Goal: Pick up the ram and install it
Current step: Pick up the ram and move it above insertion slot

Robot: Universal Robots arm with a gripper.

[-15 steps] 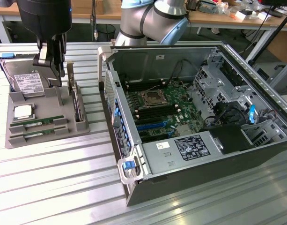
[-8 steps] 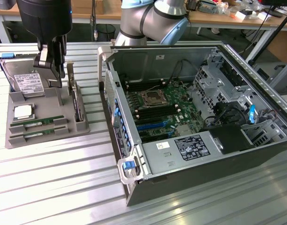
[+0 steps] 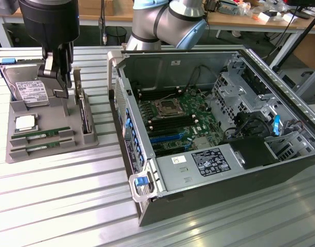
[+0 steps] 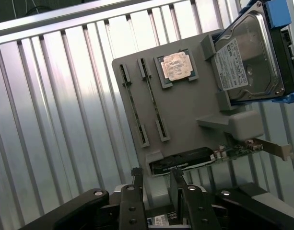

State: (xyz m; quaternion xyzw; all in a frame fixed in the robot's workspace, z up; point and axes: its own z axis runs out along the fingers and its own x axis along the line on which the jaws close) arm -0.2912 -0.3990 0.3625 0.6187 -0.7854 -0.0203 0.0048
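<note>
Two ram sticks (image 3: pixel 41 135) (image 4: pixel 132 108), thin green boards, lie side by side in slots of the grey holder tray (image 3: pixel 54 149) (image 4: pixel 194 105) on the exterior view's left. My gripper (image 3: pixel 58 85) (image 4: pixel 156 191) hangs above the tray's far part, beside the hard drive (image 3: pixel 29 91) (image 4: pixel 247 62), well clear of both sticks. It is open, with nothing between its fingers (image 4: pixel 137 194). The open computer case (image 3: pixel 280 170) stands on the exterior view's right, its motherboard (image 3: pixel 172 118) and dark memory slots (image 3: pixel 149 95) exposed.
On the tray also sit a square silver processor (image 3: pixel 24 122) (image 4: pixel 177 65) and an expansion card (image 3: pixel 84 110) (image 4: pixel 185 162) standing on edge. The ribbed metal table (image 3: pixel 70 206) extends in front. The case's raised side wall (image 3: pixel 121 103) stands between tray and motherboard.
</note>
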